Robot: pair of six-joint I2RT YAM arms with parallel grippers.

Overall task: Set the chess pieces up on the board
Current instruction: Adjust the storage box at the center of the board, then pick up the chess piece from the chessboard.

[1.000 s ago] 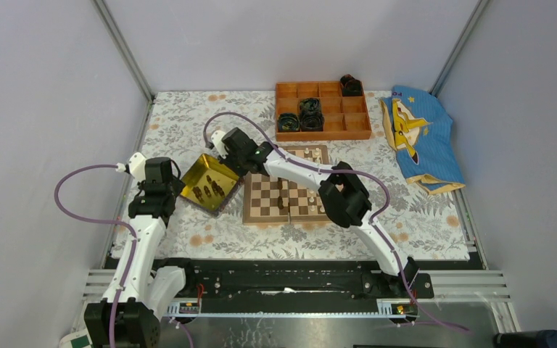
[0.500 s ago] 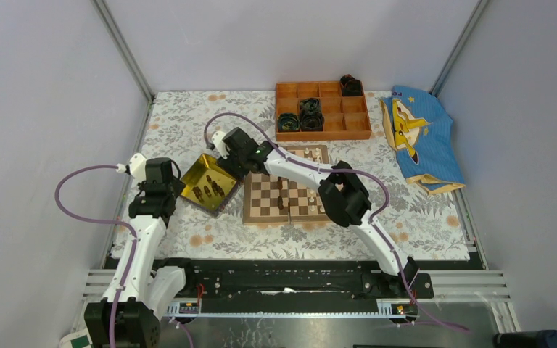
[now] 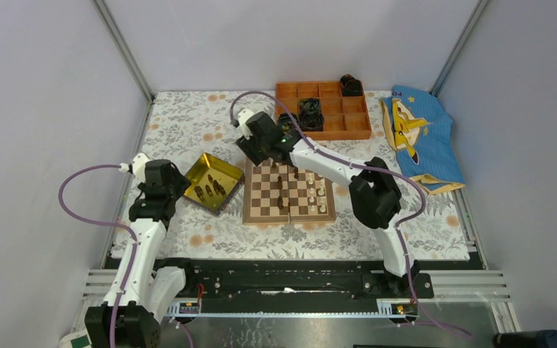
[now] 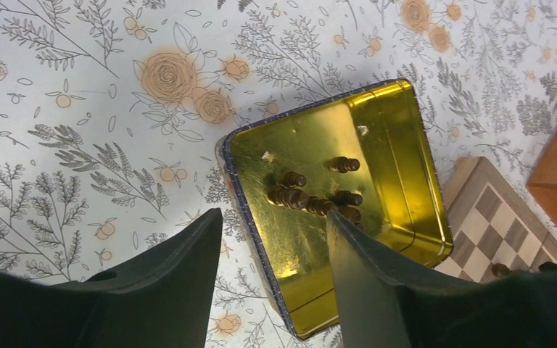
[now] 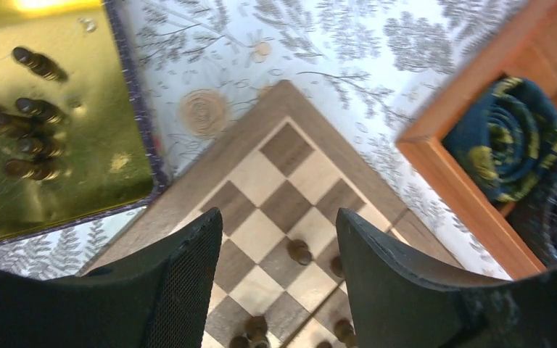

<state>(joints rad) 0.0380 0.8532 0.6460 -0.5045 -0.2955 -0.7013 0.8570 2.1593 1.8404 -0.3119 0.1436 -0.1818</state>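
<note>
Pieces (image 4: 294,196) in tray (image 4: 384,130): left fingers (image 4: 181,275) open, empty; straddle single piece, close gently. Right fingers (image 5: 188,290) open, empty, over board (image 5: 261,199).

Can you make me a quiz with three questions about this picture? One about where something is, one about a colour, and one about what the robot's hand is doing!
1. Where is the gold tray compared with the board?
A) on top of it
B) to its left
C) to its right

2. What colour are the chess pieces lying in the tray?
A) dark brown
B) pale cream
C) red

3. How is the right gripper?
A) shut on a piece
B) shut on nothing
C) open, holding nothing

Answers:
1 B: the top view shows the tray beside the board's left edge.
2 A: the left wrist view shows only dark brown ones in the tray.
3 C: the right wrist view shows its jaws apart, with nothing gripped between them.
</note>
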